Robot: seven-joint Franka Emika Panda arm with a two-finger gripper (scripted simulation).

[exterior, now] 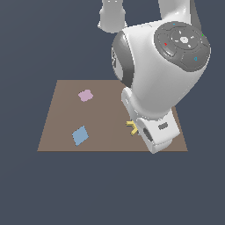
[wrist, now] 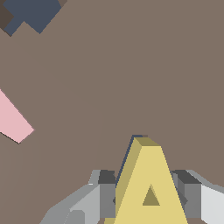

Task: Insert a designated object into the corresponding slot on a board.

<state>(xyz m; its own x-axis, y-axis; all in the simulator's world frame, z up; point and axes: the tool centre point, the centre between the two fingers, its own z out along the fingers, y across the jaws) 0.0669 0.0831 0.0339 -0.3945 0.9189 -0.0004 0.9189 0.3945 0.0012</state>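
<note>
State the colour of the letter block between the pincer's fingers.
Yellow: the A-shaped block, clearest in the wrist view.

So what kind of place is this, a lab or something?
Not a real room: it looks like a computer simulation. A flat brown board floats on plain dark blue, with no floor or walls. The arm and the yellow A between the gripper fingers are smooth, evenly shaded renders.
</note>
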